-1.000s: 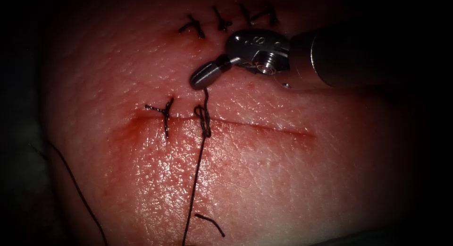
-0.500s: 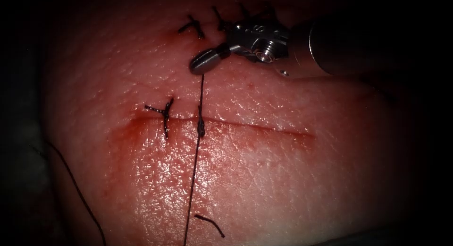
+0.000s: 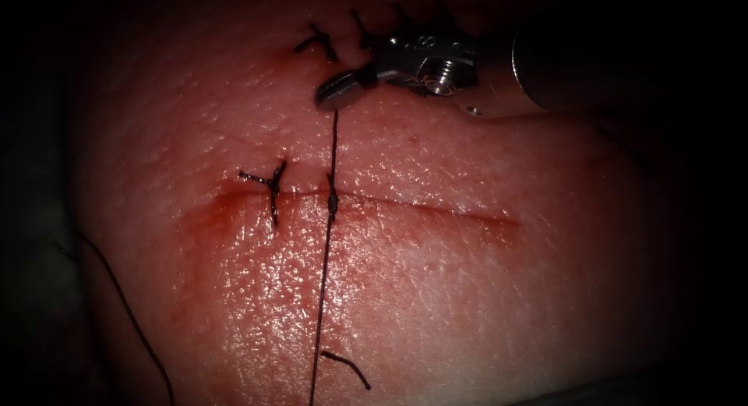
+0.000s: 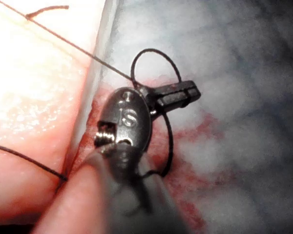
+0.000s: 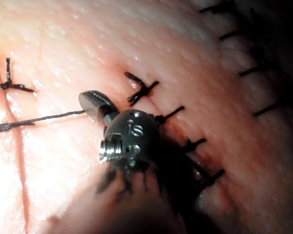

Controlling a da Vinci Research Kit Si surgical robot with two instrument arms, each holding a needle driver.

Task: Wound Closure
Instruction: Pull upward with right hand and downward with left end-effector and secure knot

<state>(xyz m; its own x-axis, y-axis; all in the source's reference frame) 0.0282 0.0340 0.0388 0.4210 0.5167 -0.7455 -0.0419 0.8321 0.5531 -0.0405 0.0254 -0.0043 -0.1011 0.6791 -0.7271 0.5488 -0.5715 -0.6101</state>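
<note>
At the lower edge of the endoscope view a cut end (image 3: 347, 369) of thread lies loose on the tissue (image 3: 467, 297), just right of the thread (image 3: 321, 297). A second strand (image 3: 125, 312) curves down the tissue's dark lower left side.

The thread runs as a straight, taut line from the bottom edge up the middle of the frame. It crosses the cut (image 3: 421, 210), which lies level across the centre with red fluid (image 3: 210, 215) along it, most at its left end. A knot (image 3: 333, 204) sits on the thread where it meets the cut. Just left of the knot is a finished stitch (image 3: 271, 186) with its short tails spread.

Farther up, the thread ends in the right hand (image 3: 336, 90), at upper centre, whose jaws are closed on it. It has drawn up and away over the past second, and the loose loops at the cut have pulled down into the small knot. Beyond it, a row of older stitches (image 3: 319, 41) lies along the top.

In the left wrist view the left hand (image 4: 173, 94) is off the tissue's edge over a pale stained cloth (image 4: 244, 53); its jaws are closed on the thread, which curls in a loop around them. The needle cannot be made out.
</note>
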